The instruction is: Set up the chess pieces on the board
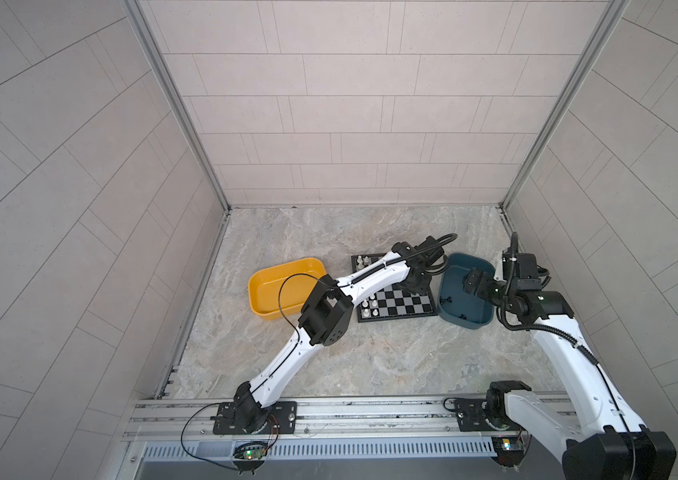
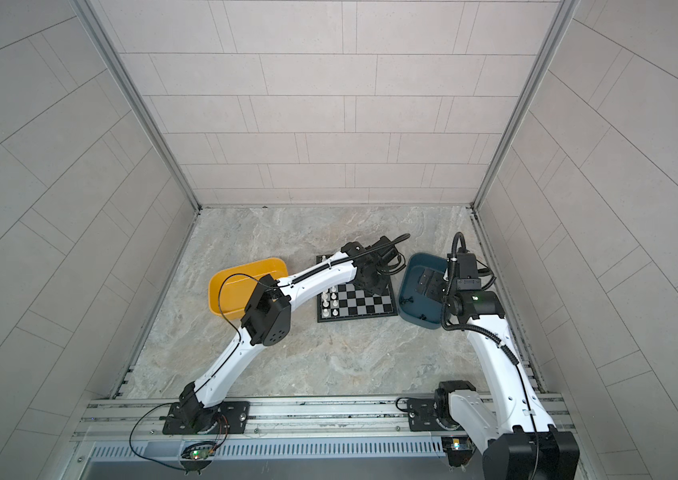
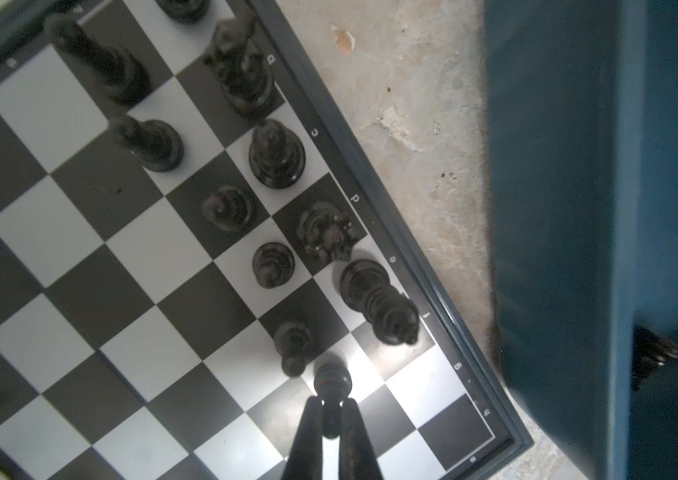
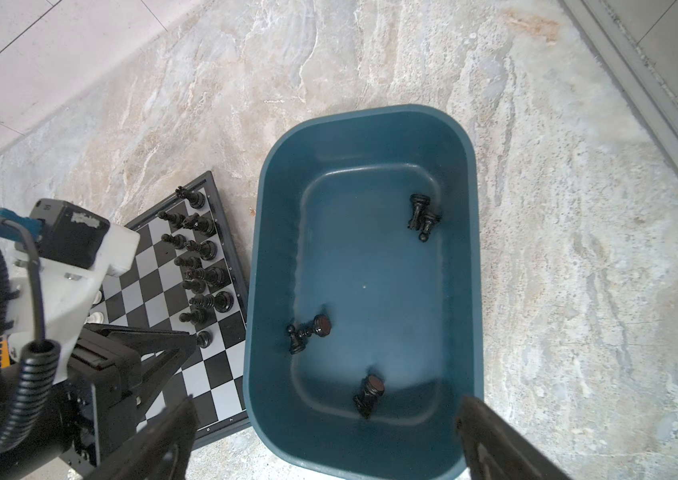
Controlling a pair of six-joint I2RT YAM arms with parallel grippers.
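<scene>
The left gripper (image 3: 331, 409) is shut tight on a tiny black pawn (image 3: 332, 380) over the checked board (image 3: 154, 249); released askew, that glossy, round-headed plastic could tip into the neighbour (image 3: 293, 343) just beyond the jaws. The right gripper (image 4: 325, 407) gapes wide and empty (smooth teal tray (image 4: 279, 232) below it), where pieces (image 4: 370, 390) lying on their sides may roll from a pinch

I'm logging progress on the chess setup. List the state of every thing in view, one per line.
left gripper: jaws shut on the black pawn
black pawn: upright, gripped over the board
right gripper: jaws open, empty, above the teal tray
board: flat, partly set
black pieces on board: standing
black pieces in tray: lying down
white pieces: standing on board
yellow tray: no pieces seen
</scene>
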